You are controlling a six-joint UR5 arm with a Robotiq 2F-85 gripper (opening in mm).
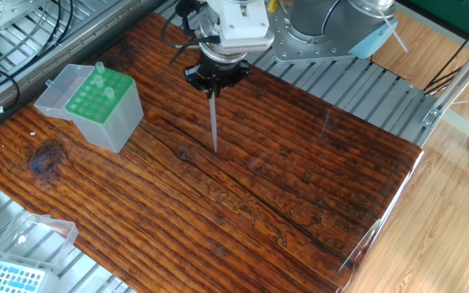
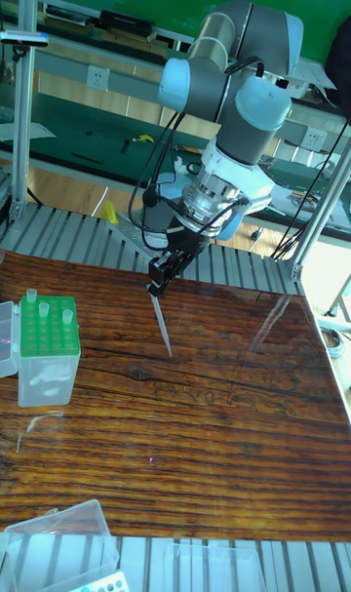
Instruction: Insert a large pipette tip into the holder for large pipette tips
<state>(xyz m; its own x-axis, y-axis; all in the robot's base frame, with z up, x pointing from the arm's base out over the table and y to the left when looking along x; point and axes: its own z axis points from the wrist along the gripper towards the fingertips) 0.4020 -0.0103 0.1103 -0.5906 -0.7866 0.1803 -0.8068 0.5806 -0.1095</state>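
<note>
My gripper (image 1: 213, 86) (image 2: 156, 286) is shut on the wide end of a large pipette tip (image 1: 214, 124) (image 2: 163, 326), a long translucent grey cone. It hangs point down, slightly tilted, just above the wooden table. The holder for large pipette tips (image 1: 98, 99) (image 2: 46, 353) stands to the left, a translucent box with a green hole plate and its clear lid (image 1: 58, 92) folded open. A few tips stand upright in its holes. The held tip is well to the right of the holder.
A flatter box with a light blue grid top (image 1: 8, 277) and a clear lid (image 1: 36, 236) sits at the front left corner. Black cables (image 1: 23, 32) run along the metal frame at the back left. The table's right edge (image 1: 397, 203) drops off to the floor.
</note>
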